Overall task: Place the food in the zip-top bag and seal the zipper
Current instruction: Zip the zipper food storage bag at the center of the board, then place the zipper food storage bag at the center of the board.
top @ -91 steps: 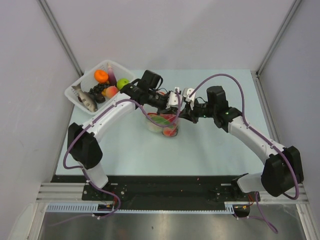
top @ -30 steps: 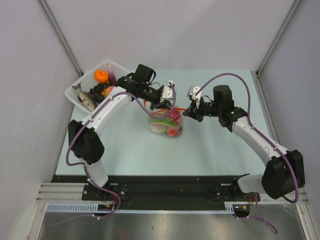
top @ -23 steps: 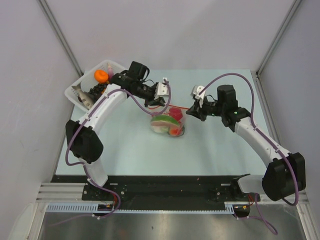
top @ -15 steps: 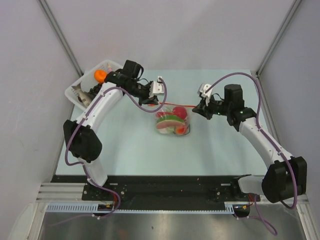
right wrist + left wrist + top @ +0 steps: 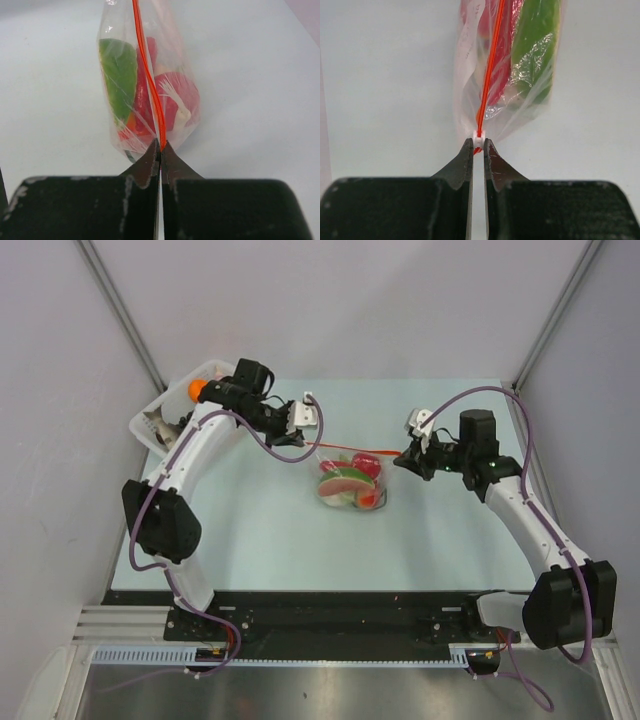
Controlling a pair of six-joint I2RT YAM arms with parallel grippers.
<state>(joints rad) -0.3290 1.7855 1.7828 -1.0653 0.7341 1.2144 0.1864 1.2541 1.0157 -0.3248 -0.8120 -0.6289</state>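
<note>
The clear zip-top bag (image 5: pixel 350 480) hangs over the table middle, stretched between both grippers. It holds several toy foods: a watermelon slice with a green rind (image 5: pixel 532 45), red pieces (image 5: pixel 175 97) and a white one. The red-orange zipper (image 5: pixel 352 449) runs taut along its top edge. My left gripper (image 5: pixel 312 436) is shut on the white slider at the zipper's left end (image 5: pixel 479 135). My right gripper (image 5: pixel 398 459) is shut on the zipper's right end (image 5: pixel 161 137). In both wrist views the zipper's two sides lie together as one line.
A white slatted basket (image 5: pixel 150 420) stands at the table's far left corner, partly behind the left arm, with an orange (image 5: pixel 198 390), a fish (image 5: pixel 160 424) and dark pieces in it. Grey walls close in the table on three sides.
Both grippers have moved apart, the left one back-left, the right one to the right. The bag has been pulled out wide and its zipper drawn taut and straight. More of the basket is hidden by the left arm.
</note>
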